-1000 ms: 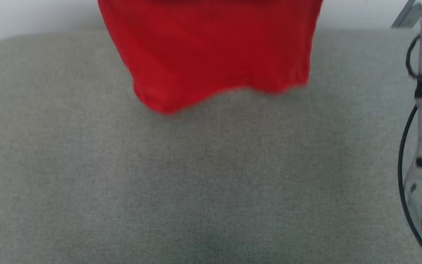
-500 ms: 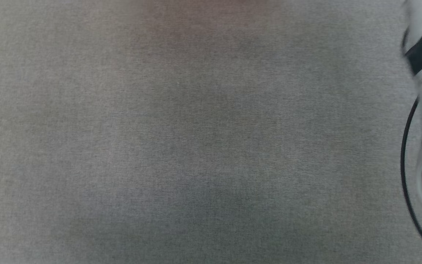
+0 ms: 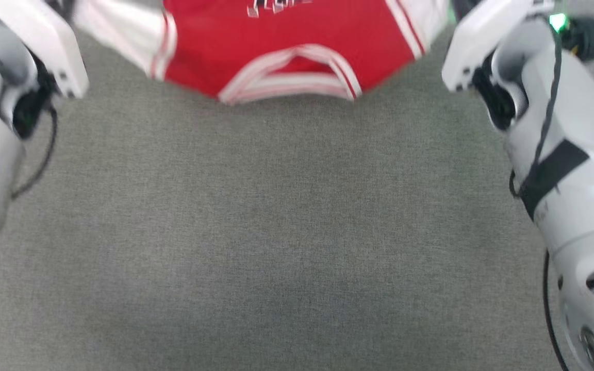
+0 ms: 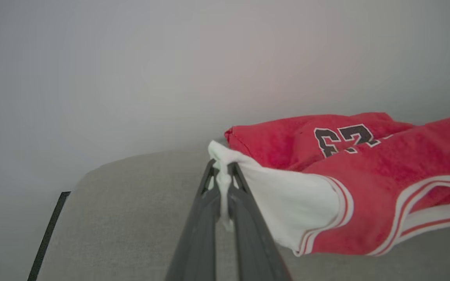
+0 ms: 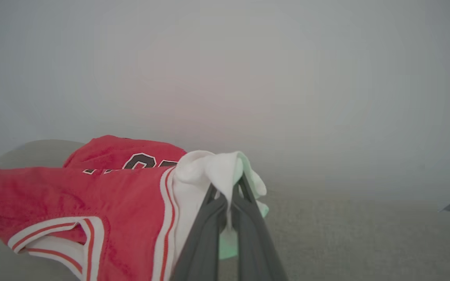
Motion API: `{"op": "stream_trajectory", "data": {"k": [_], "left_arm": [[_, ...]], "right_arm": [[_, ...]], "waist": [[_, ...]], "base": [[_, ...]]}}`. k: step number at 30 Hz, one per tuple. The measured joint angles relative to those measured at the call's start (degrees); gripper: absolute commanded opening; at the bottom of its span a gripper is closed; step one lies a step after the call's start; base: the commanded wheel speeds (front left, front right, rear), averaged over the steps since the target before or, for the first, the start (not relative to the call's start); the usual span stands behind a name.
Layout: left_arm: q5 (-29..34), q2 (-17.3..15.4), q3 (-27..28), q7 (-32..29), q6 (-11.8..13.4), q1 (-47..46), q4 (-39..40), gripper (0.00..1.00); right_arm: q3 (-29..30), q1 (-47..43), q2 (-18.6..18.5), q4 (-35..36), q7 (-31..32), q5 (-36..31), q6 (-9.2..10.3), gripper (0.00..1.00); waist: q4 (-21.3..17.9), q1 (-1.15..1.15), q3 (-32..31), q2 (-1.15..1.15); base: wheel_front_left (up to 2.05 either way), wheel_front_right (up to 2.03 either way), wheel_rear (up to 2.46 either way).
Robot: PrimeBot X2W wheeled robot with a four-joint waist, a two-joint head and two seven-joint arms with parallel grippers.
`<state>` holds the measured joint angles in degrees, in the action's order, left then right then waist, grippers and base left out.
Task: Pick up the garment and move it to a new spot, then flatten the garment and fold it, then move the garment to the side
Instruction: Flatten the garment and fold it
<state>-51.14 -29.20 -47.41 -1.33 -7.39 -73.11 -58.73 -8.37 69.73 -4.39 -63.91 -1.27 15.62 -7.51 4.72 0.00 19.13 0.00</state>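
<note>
Grey surface (image 3: 276, 232); left tool (image 4: 222, 167) clamped on sleeve of garment (image 4: 365, 175); right tool (image 5: 231, 184) clamped on other sleeve.

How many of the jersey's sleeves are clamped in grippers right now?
2. One white sleeve is pinched in the left gripper, the other white sleeve in the right gripper; the jersey sags between them.

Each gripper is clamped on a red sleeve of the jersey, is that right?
The sleeves are white, not red. The left wrist view shows the left gripper clamped on one sleeve of the jersey; the right wrist view shows the right gripper on the other.
</note>
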Motion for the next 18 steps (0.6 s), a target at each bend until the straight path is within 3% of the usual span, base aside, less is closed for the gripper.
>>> {"op": "stream_trajectory", "data": {"k": [6, 13, 18], "left_arm": [[-6.0, -2.5, -2.8, -7.9, 0.0, 8.2, 5.0, 0.0], [-11.7, -7.5, -3.5, -14.0, 0.0, 19.3, 11.8, 0.0], [-14.6, -11.3, -3.3, -16.3, 3.0, 27.9, 19.9, 0.0]], "right_arm": [[-4.8, -8.8, -2.1, 5.6, 8.9, 8.3, 0.01, 0.0], [-9.8, -24.0, -8.1, 20.7, 20.7, 16.6, 0.01, 0.0], [-8.7, -35.7, -13.0, 33.4, 29.2, 19.3, 0.01, 0.0]], "waist": [[0.1, 0.0, -2.5, 0.0], [-0.6, 0.0, -5.8, 0.0], [-1.2, 0.0, -8.0, 0.0]], "base": [[0.0, 0.0, 0.0], [0.0, 0.0, 0.0], [0.0, 0.0, 0.0]]}}
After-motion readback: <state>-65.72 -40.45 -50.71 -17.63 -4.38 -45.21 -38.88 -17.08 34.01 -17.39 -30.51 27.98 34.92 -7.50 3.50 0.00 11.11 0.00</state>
